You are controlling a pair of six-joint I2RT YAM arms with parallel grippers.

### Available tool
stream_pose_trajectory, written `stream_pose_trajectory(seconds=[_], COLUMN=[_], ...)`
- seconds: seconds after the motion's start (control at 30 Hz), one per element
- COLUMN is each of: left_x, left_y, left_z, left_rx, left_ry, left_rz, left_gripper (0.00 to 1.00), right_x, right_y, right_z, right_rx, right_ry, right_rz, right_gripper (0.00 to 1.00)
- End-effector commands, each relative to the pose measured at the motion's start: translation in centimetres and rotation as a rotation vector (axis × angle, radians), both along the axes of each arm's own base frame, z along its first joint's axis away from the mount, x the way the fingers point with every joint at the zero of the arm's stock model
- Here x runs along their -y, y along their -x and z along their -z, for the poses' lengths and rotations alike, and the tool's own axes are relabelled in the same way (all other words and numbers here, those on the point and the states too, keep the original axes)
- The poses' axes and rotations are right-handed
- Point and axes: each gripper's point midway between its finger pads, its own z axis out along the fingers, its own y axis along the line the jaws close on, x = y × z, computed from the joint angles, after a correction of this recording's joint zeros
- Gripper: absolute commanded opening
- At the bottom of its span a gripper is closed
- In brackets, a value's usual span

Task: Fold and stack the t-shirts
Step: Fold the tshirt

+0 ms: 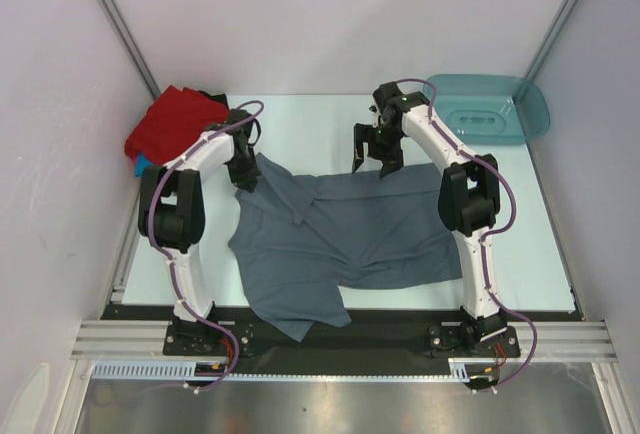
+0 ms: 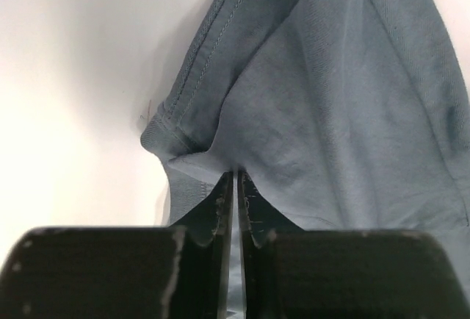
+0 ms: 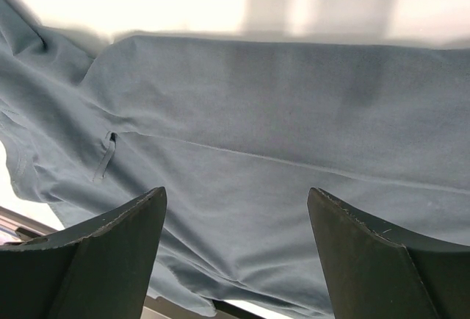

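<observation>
Near side: left arm (image 1: 190,169) rises from its base, elbow up, forearm reaching forward, wrist bent down. The left gripper (image 1: 244,176) points at the table, jaws almost together, fingertips pinching a hemmed fold of the slate grey-blue t-shirt (image 2: 330,98). Other side: right arm (image 1: 462,194) stretches forward and angles inward, wrist tipped down. The right gripper (image 1: 372,157) hangs over the shirt, jaws spread wide, nothing between them.

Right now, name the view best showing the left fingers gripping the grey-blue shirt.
Left wrist: the left fingers pinch the grey-blue shirt close up. Top external hides the pinch under the arm; right wrist shows only cloth.
</observation>
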Motion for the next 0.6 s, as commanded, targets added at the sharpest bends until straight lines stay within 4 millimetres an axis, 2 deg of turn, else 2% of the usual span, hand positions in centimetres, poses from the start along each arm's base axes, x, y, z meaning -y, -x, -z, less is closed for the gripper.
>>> stream_pose_trajectory(seconds=[0.0,0.07,0.13,0.17,0.2,0.23,0.4,0.47,0.57], left_x=[0.1,0.2,0.2,0.2,0.2,0.2,0.1,0.0,0.0], left_y=[-0.8,-0.8,-0.9,-0.9,-1.0,-1.1,-1.4,-1.3,-1.3], left_z=[-0.3,-0.3,-0.4,-0.4,-0.6,-0.7,-1.3,-0.9,-0.2], left_rx=[0.027,0.028,0.033,0.033,0.037,0.042,0.068,0.057,0.042], left_ry=[0.0,0.0,0.001,0.001,0.004,0.002,-0.003,-0.011,-0.011], left_rz=[-0.007,-0.005,-0.005,-0.005,-0.005,-0.005,-0.009,-0.011,-0.005], left_gripper=[0.08,0.07,0.01,0.07,0.18,0.51,0.59,0.57,0.5], right_x=[-0.1,0.0,-0.1,-0.1,0.0,-0.1,-0.1,-0.2,-0.2], right_y=[-0.3,-0.4,-0.3,-0.3,-0.3,-0.3,-0.3,-0.3,-0.3], right_z=[-3.4,-3.3,-3.3,-3.4,-3.3,-3.3,-3.1,-3.0,-3.1], right_rx=[0.065,0.064,0.063,0.063,0.06,0.061,0.054,0.05,0.053], right_ry=[-0.036,-0.035,-0.038,-0.038,-0.038,-0.038,-0.04,-0.042,-0.043], right_rz=[-0.014,-0.012,-0.013,-0.017,-0.014,-0.015,-0.015,-0.015,-0.016], right_gripper=[0.84,0.84,0.82,0.82,0.82,0.82,0.82,0.82,0.82])
